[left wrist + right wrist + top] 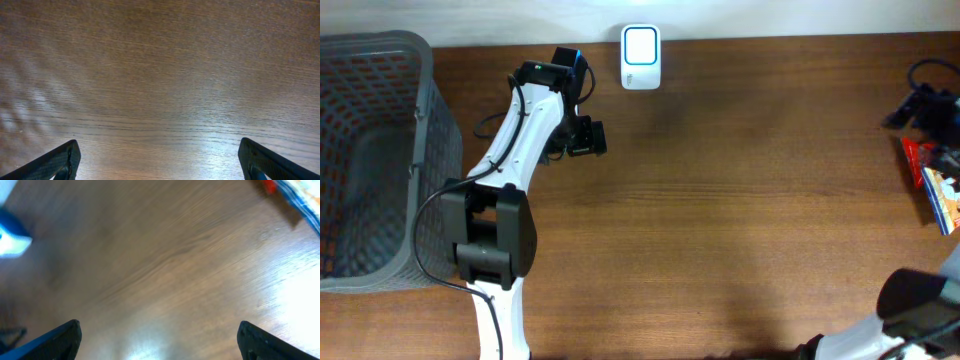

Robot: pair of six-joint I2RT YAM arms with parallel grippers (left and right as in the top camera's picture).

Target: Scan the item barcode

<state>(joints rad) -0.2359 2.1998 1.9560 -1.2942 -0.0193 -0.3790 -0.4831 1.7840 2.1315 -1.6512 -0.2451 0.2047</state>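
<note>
While its fingers stand wide apart and empty, the right gripper [159, 326] has the packet [299, 197] at the upper right of its wrist view, near but untouched. Overhead, the packet lies at the right edge, its long axis running top to bottom, with only bare table [750, 200] between it and the scanner [640, 57] at top centre. The left gripper [159, 144], likewise spread, is well apart from the packet.
</note>
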